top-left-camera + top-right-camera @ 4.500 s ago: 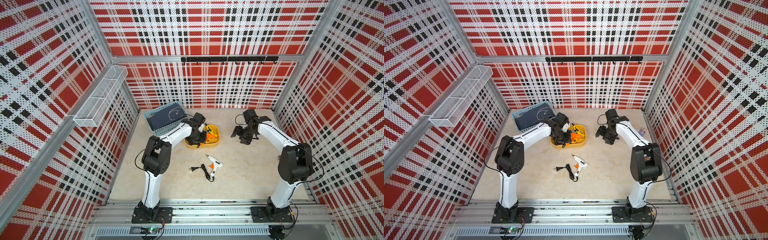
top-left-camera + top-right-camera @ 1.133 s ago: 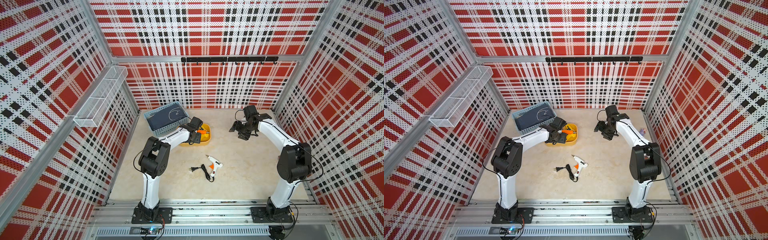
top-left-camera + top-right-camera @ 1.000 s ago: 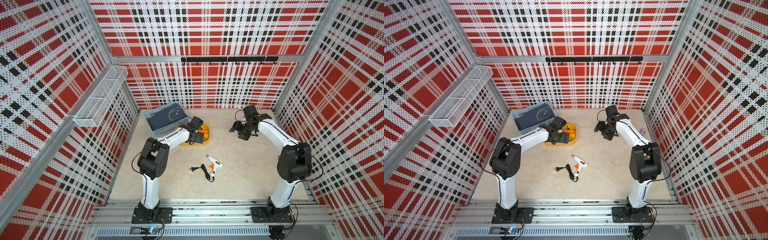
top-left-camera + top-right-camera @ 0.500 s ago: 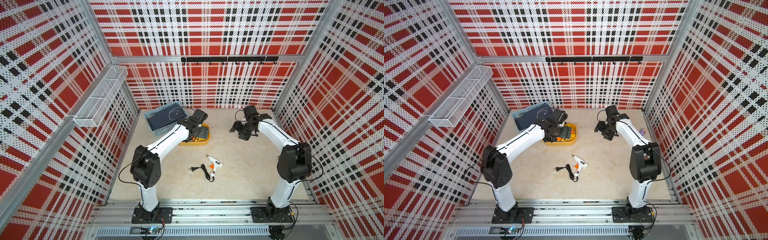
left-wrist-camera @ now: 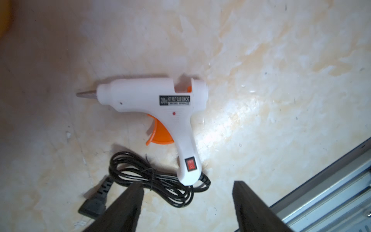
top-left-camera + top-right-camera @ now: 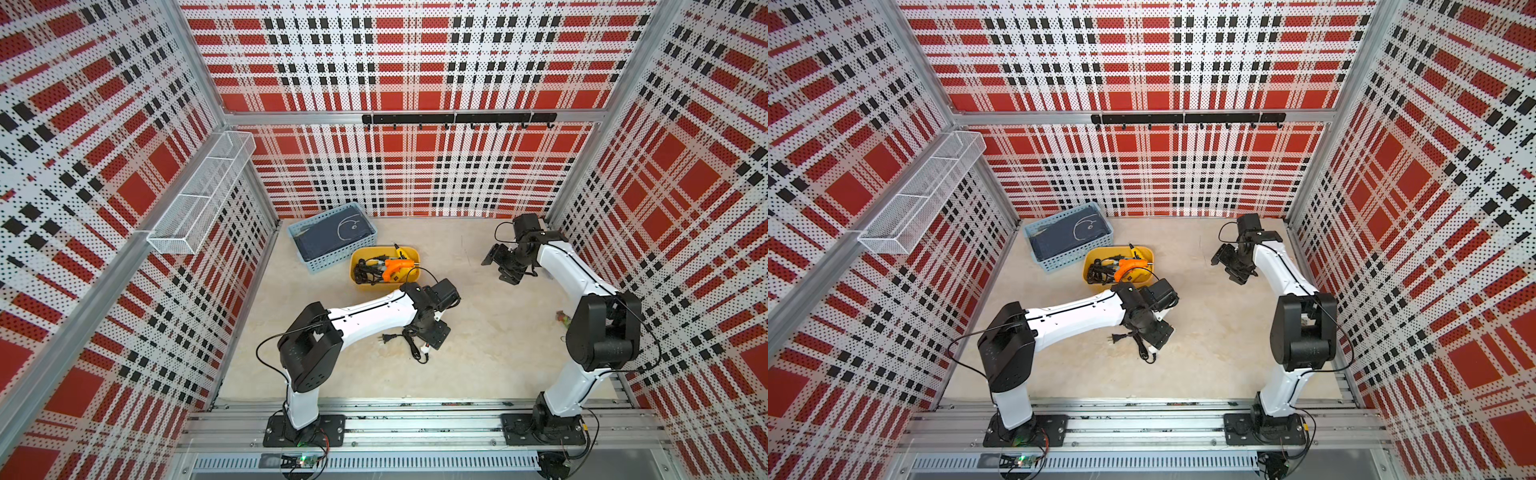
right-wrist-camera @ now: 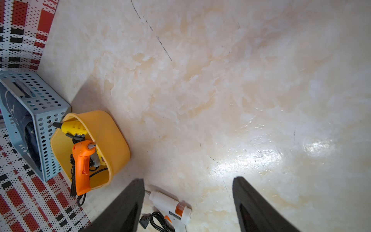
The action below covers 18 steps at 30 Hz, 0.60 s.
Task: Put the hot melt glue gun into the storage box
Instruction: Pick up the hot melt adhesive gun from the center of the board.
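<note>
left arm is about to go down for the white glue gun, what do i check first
1. Left end effector open, empty: ok.
2. White glue gun lying flat, fully visible: ok.
3. Jaws centred on the gun's body: not ok, only the handle's end shows between them.
4. Black cord clear of the grasp: not ok, its bundle lies beside the handle.
5. Room in the storage box: cannot tell, an orange glue gun and a yellow glue gun lie in it.
6. Right end effector open, away from the gun: ok.
</note>
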Each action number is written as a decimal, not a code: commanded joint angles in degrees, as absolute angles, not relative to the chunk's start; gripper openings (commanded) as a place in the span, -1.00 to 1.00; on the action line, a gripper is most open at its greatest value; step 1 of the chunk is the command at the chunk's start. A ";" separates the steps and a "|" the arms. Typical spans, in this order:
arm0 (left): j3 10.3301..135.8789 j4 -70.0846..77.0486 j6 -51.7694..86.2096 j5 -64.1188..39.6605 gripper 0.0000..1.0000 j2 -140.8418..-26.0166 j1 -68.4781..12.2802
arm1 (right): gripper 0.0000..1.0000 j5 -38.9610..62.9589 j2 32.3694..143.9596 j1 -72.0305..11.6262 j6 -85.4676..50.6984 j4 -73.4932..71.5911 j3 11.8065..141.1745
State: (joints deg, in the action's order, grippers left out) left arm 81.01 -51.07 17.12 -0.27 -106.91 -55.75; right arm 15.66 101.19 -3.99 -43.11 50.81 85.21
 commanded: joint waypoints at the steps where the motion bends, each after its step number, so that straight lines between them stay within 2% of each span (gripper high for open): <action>1: 79.87 -50.17 18.82 -2.13 0.51 -108.25 -56.96 | 0.53 15.77 98.46 -4.13 -42.31 52.78 83.74; 10: 75.43 -42.76 20.81 -1.21 0.40 -111.19 -58.04 | 0.53 15.47 96.60 -4.13 -41.10 54.43 81.30; 18: 76.01 -38.15 22.77 0.49 0.21 -114.66 -57.03 | 0.53 15.25 96.64 -4.13 -39.91 55.76 82.42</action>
State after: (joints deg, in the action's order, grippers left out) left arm 75.59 -41.56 21.87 -0.58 -112.57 -57.49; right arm 15.64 98.54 -3.99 -41.12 54.37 81.47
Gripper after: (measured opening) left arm 0.608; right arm 0.766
